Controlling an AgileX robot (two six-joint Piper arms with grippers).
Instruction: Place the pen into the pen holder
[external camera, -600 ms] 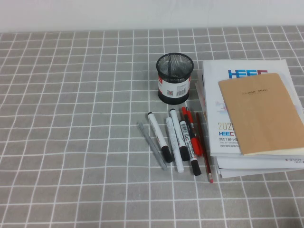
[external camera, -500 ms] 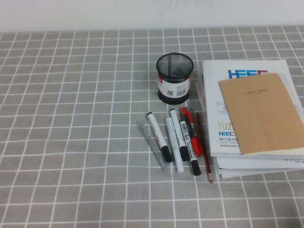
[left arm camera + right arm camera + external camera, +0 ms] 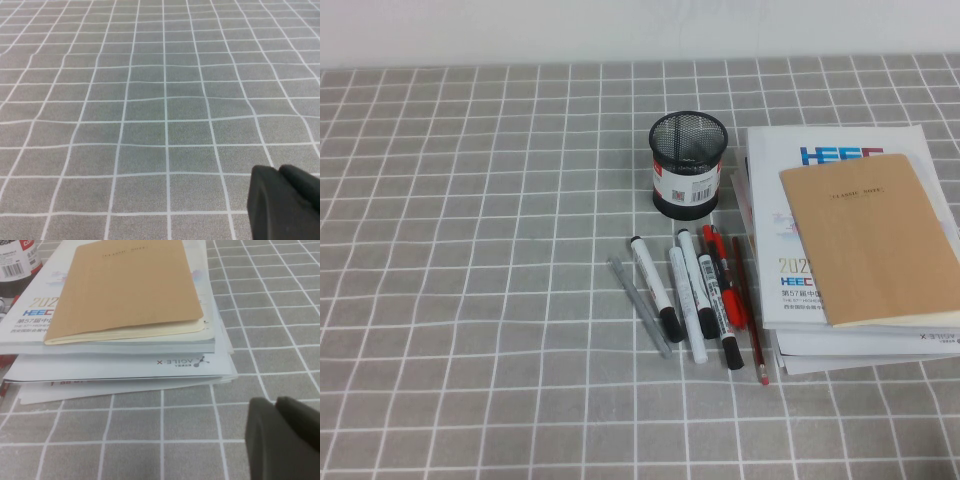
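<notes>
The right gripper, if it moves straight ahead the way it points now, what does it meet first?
Probably the stack of booklets: the right gripper hangs low over the table cloth, pointing roughly toward the stack's near edge, though slightly beside it, so it might pass. The left gripper faces bare cloth only.

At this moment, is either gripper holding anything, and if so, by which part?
Nothing is held. The pen lies on the table near the pen holder. The left gripper and right gripper show only in their wrist views, over the tablecloth, carrying nothing.

Left pincer [image 3: 287, 202], right pincer [image 3: 285, 437]: cropped at frame corner (fingers unreadable); pen holder [image 3: 17, 265] cut off.
</notes>
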